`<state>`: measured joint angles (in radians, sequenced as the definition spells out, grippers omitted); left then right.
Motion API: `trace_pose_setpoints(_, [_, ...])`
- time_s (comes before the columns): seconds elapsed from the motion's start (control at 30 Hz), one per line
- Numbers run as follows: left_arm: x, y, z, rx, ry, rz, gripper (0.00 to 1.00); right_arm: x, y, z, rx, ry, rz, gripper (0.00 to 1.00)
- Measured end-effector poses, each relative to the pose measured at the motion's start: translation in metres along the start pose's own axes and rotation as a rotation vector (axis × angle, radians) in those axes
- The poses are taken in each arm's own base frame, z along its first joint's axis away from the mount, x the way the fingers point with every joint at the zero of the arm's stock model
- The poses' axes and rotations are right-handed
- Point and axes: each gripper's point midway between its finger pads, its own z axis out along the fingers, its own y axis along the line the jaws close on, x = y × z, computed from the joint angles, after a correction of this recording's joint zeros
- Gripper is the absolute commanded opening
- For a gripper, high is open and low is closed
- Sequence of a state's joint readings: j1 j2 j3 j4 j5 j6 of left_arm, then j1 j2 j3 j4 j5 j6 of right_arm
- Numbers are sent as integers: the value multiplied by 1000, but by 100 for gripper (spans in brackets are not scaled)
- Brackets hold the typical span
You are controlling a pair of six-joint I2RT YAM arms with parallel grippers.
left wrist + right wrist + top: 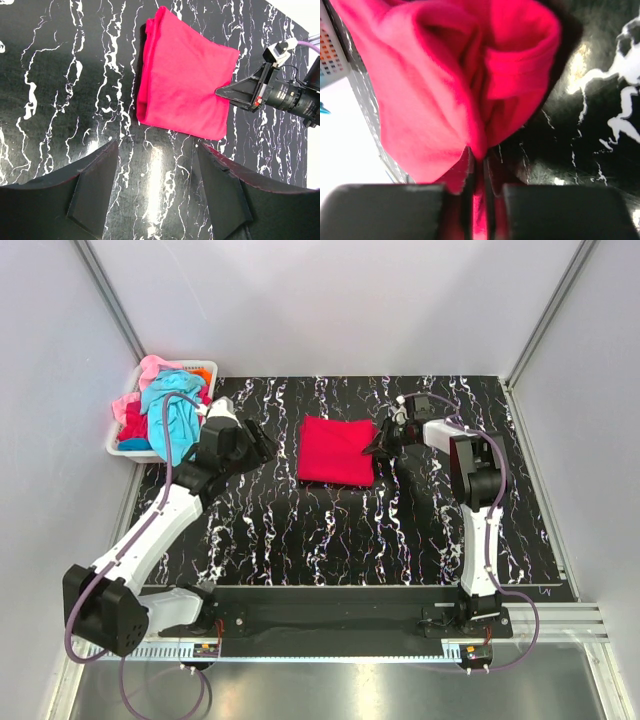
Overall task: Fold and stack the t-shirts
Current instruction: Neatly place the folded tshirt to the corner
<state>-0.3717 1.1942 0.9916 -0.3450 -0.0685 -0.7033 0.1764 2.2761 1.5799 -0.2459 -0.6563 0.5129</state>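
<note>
Your right gripper (376, 448) pinched the red t-shirt (335, 450) at its right edge; left gripper (266, 445) was spread, just left.

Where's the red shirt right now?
Top view: the red shirt lies folded mid-way across the table, between the grippers. The right gripper pinches its right edge; the open left gripper sits apart to its left.

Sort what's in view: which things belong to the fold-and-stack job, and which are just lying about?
Job:
red t-shirt, folded, edge pinched by right gripper
turquoise t-shirt, pink t-shirt, orange t-shirt, heaped unfolded
left gripper, open, empty

Just there:
white basket holding the heap
marbled black table
</note>
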Motion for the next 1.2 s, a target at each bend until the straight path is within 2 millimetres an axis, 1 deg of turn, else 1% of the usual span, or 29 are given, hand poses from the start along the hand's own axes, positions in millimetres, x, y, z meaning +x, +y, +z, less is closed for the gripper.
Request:
trace_pose_setpoints(0.07, [0, 1, -2, -2, 0, 0, 70, 3, -2, 1, 9, 13, 18, 0])
trace_pose_setpoints(0.13, [-1, 1, -5, -3, -5, 2, 70, 0, -3, -1, 32, 11, 13, 0])
trace_pose_setpoints(0.2, [-2, 1, -9, -2, -10, 5, 70, -7, -6, -3, 79, 0, 1, 0])
trace_pose_setpoints(0.27, [-5, 0, -14, 3, -22, 7, 70, -18, -9, -5, 137, -26, -24, 0])
trace_pose_setpoints(0.33, [-8, -1, -21, 8, -35, 12, 70, -35, -13, -9, 205, -64, -51, 0])
trace_pose_setpoints(0.47, [-13, 0, -34, 10, -58, 19, 71, -79, -23, -25, 323, -162, -85, 0])
trace_pose_setpoints(0.53, [-14, 1, -37, 9, -62, 21, 72, -105, -34, -39, 385, -223, -81, 0])
trace_pose_setpoints(0.63, [-13, 1, -38, 7, -60, 22, 72, -142, -58, -68, 472, -315, -54, 0])
trace_pose_setpoints(0.7, [-12, 2, -38, 3, -56, 24, 72, -165, -79, -90, 524, -369, -27, 0])
trace_pose_setpoints(0.83, [-9, 4, -36, -6, -43, 32, 72, -218, -124, -142, 616, -505, 6, 0])
trace_pose_setpoints(0.9, [-7, 6, -33, -14, -34, 36, 72, -234, -147, -165, 668, -557, 16, 0])
trace_pose_setpoints(0.97, [-4, 8, -29, -24, -21, 41, 72, -247, -171, -191, 733, -606, 24, 0])
trace_pose_setpoints(1.03, [1, 12, -23, -40, -1, 44, 72, -254, -190, -210, 789, -634, 25, 0])
trace_pose_setpoints(1.1, [7, 15, -16, -55, 25, 46, 72, -258, -204, -225, 842, -654, 18, 0])
trace_pose_setpoints(1.2, [15, 19, -7, -69, 59, 48, 72, -262, -217, -235, 906, -674, -7, 0])
